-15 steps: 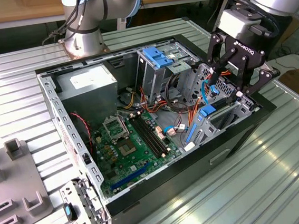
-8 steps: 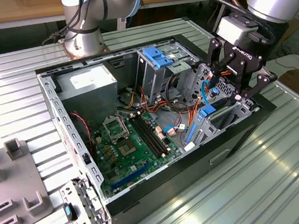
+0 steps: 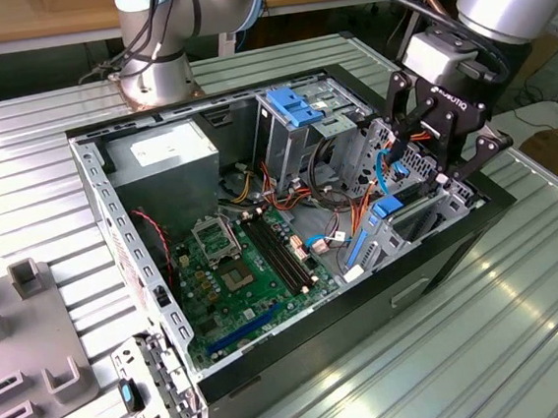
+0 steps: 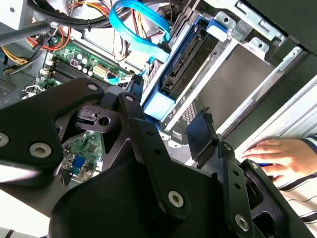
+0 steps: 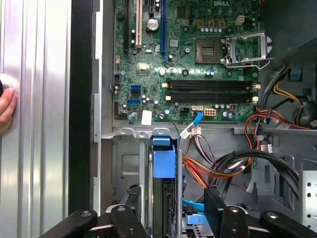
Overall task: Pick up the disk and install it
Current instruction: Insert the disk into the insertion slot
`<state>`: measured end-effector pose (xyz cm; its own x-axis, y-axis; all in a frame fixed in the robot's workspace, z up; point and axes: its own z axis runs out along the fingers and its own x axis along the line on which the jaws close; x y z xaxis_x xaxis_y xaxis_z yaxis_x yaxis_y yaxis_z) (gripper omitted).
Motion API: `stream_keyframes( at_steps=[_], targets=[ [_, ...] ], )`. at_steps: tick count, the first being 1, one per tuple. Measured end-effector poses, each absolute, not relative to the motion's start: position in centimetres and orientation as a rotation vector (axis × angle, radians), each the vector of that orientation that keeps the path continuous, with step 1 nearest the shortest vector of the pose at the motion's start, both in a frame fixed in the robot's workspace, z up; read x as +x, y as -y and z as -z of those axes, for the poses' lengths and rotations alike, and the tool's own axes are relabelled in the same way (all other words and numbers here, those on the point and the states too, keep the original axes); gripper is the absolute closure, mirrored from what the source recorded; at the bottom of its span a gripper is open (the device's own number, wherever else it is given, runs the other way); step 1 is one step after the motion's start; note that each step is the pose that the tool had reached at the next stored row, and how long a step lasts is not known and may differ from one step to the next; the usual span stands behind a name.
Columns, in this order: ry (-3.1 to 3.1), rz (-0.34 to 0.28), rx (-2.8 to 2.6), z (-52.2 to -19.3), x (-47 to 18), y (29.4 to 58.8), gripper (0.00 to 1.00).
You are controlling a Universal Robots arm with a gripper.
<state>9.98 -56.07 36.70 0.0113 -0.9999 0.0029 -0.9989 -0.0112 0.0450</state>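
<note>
Over the front corner of the open computer case (image 3: 433, 268), at the exterior view's right, my gripper (image 3: 424, 170) hangs with its jaws partly open and nothing clamped between them. The disk (image 5: 163, 166) stands on edge in the metal drive cage (image 5: 124, 158) just beneath me, with its blue carrier end toward the motherboard (image 5: 198, 59). I judge the picking up done and the disk already in its slot. I cannot tell whether it is pushed fully home or latched, or whether any cable is plugged into it. In the first wrist view one finger (image 5: 132, 203) sits close beside the disk and the other (image 5: 214, 206) is well apart from it, with orange and black wiring near the gap. The second wrist view adds the disk's long side (image 4: 185, 69) lying along the cage, a loose blue cable (image 4: 133, 15) looping near it, and a person's hand (image 4: 280, 156) resting on the ribbed table (image 4: 302, 116) beside the case. The exterior view supplies what the wrist views lack: the whole case and a light-blue bracket (image 3: 294, 104) in another bay, apart from my gripper.
</note>
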Motion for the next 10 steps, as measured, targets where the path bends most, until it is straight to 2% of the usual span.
stream_keyframes(
  at_steps=[10],
  targets=[
    [2.154,0.037,2.245,-35.4,10.5,56.0,0.38]
  ],
)
